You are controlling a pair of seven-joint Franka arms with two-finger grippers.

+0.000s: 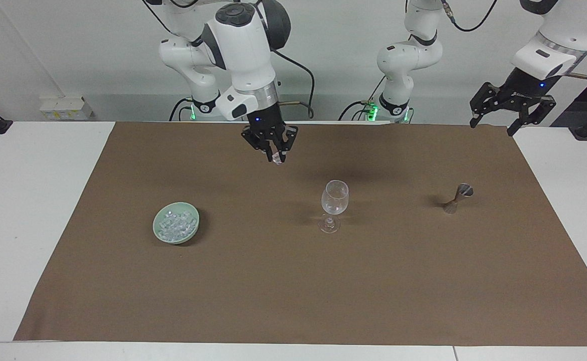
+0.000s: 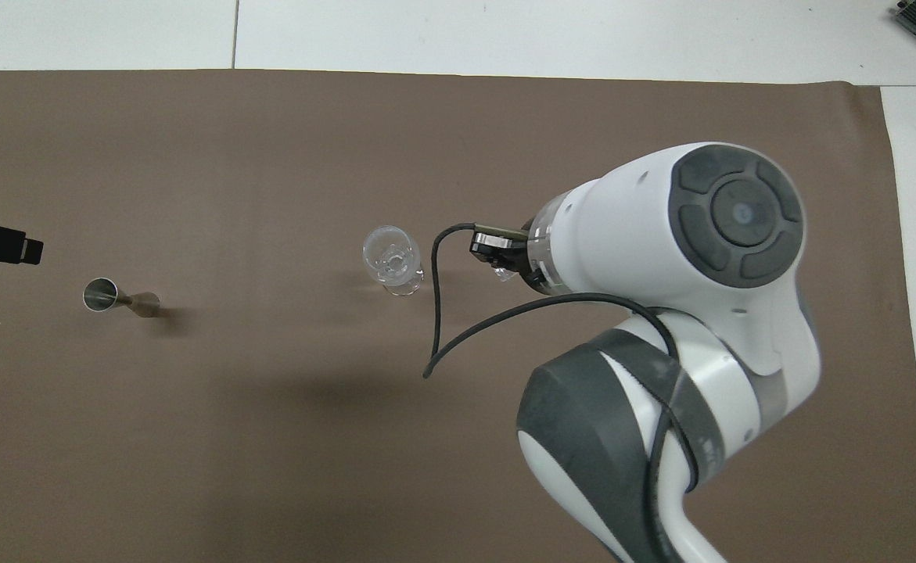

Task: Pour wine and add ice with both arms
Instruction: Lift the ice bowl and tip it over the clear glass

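Right end effector (image 1: 276, 159) upper centre of frame, pinched on an ice cube (image 1: 277, 162); left end effector (image 1: 513, 108) upper right, fingers spread, empty. No readable writing.

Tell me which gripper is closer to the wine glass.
Right. The right gripper, holding an ice cube, hangs just short of the wine glass; the left gripper is raised above the mat's corner.

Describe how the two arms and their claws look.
Both arms are white, rounded, jointed segments with dark grey joint caps and loose black cables. Silver wrist rings lead to black two-finger claws, right and left, each with a small blue light. Green lights glow at the bases.
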